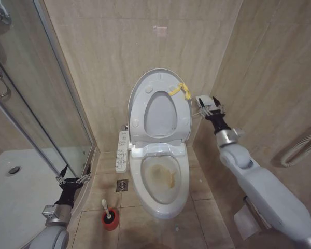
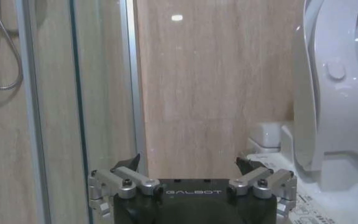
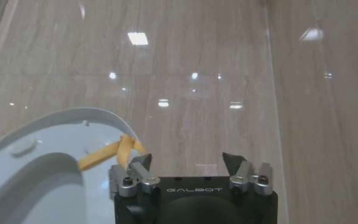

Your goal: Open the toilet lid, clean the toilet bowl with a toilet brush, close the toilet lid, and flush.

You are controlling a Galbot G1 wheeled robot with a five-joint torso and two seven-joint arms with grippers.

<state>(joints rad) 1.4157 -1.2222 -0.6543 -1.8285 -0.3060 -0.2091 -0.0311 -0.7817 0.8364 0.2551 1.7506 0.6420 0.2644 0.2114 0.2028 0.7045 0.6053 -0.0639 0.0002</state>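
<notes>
lid [image 1: 159, 106] upright against the wall, yellow tie [image 1: 180, 91] just beside right hand [image 1: 206, 105], fingers apart, empty | bowl [image 1: 160, 181] stained, below right hand | brush [image 1: 107, 209] in red cup [image 1: 110, 220] near left hand [image 1: 72, 179], fingers apart

Toilet lid [image 1: 136, 101]: large glossy white elongated oval, raised upright against the tiled wall with the seat ring up against it; at 12 o'clock from the bowl. A yellow tie [image 1: 180, 91] hangs at its rim, toward 2 o'clock on the lid.
Toilet bowl [image 1: 163, 207]: white ceramic, elongated, uncovered; yellowish-brown staining on its inner wall and floor; centre of the head view, narrow end toward 6 o'clock.
Toilet brush [image 1: 105, 207]: thin white stick handle standing upright in a short red round holder; on the floor tiles at 8 o'clock from the bowl, apart from it.
</notes>
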